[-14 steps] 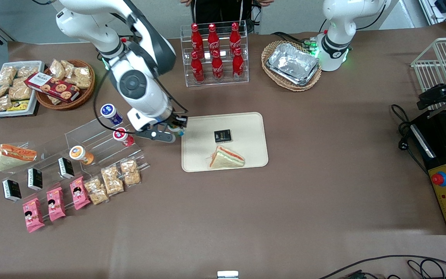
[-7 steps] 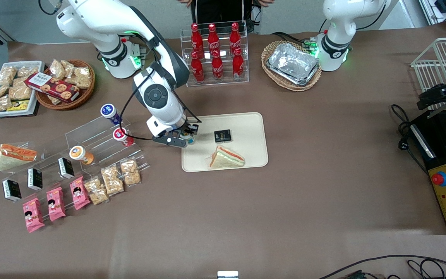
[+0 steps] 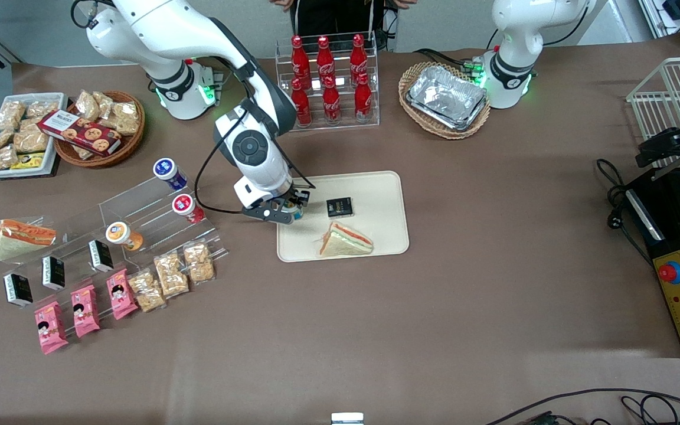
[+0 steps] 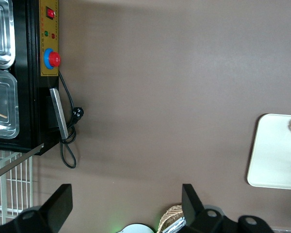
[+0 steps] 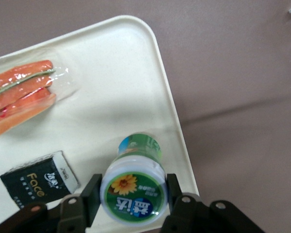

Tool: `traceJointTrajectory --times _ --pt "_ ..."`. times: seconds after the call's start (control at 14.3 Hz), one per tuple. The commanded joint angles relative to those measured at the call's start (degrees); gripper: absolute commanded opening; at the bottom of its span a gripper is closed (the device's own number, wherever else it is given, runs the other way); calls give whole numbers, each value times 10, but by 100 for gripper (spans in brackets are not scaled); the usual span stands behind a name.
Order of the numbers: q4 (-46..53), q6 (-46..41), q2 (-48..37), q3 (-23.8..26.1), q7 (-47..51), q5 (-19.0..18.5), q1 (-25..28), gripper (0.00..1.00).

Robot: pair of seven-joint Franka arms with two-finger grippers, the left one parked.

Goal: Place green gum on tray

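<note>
The green gum (image 5: 133,189), a small green bottle with a white lid and a flower label, sits between the fingers of my gripper (image 5: 132,192), which is shut on it. In the front view the gripper (image 3: 291,210) hangs over the cream tray (image 3: 375,189), just inside the rim nearest the working arm's end. The gum's base (image 5: 140,143) is over the tray (image 5: 111,73); I cannot tell if it touches. A wrapped sandwich (image 3: 346,240) and a small black pack (image 3: 339,206) lie on the tray.
A clear stepped shelf toward the working arm's end holds a blue-purple bottle (image 3: 166,170), a red one (image 3: 183,205) and an orange one (image 3: 120,233). A cola rack (image 3: 328,82) and a basket of foil trays (image 3: 446,97) stand farther from the front camera.
My gripper has carried the green gum from beside the shelf across the tray's rim, toward the black pack, and now holds it over the tray.
</note>
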Motion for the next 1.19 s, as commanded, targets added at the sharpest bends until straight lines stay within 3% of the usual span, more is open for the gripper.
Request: traceJointTrajectory --times 0.0,0.49,0.56,0.7,0.77,1.12 --pt "1 17 8 -6 4 13 7 39" --pt "3 28 19 -6 8 13 12 40" --pt "3 28 21 -5 9 13 13 44" --pt "4 28 22 -5 17 14 11 85" --pt "5 28 22 -5 22 14 11 94" --pt "6 -30 -33 -19 1 10 -8 97"
